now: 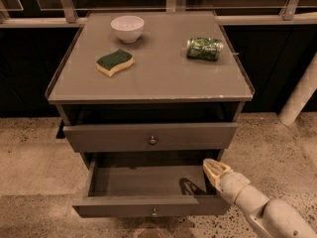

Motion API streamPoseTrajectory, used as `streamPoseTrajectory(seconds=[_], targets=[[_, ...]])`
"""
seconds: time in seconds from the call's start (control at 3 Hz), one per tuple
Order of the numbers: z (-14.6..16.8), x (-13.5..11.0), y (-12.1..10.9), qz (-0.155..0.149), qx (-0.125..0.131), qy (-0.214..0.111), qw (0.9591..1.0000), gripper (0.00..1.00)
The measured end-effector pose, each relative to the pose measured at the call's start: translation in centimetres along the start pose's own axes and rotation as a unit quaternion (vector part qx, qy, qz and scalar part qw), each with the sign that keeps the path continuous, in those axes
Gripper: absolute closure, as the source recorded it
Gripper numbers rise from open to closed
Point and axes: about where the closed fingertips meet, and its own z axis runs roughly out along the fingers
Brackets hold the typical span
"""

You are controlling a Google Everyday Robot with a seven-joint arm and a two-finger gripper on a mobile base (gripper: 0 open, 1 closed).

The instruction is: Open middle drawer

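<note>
The grey cabinet [148, 86] shows a closed drawer front [124, 137] with a small round knob [152, 140]. Directly below it the middle drawer [143, 182] is pulled well out. Its inside is bare, and its front [119, 207] carries a small knob [154, 212]. Whatever lies under the open drawer is hidden. My gripper [215, 168] is at the end of a white arm [257, 202] coming from the lower right. It hovers over the right side of the open drawer, just under the closed front's right end, and casts a shadow [190, 186] inside the drawer.
On the cabinet top are a white bowl [127, 28], a green and yellow sponge [114, 62] and a green can lying on its side. A white post [299, 95] stands at the right. A dark railing runs behind. Speckled floor [29, 167] surrounds the cabinet.
</note>
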Motion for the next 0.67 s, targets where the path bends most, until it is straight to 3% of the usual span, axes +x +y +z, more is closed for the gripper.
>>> streamPoseTrajectory(seconds=[0.33, 0.67], targets=[[-0.16, -1.8, 0.09, -0.002, 0.002, -0.017, 0.9998, 0.81], [-0.15, -1.71, 0.1, -0.002, 0.002, -0.016, 0.9999, 0.58]])
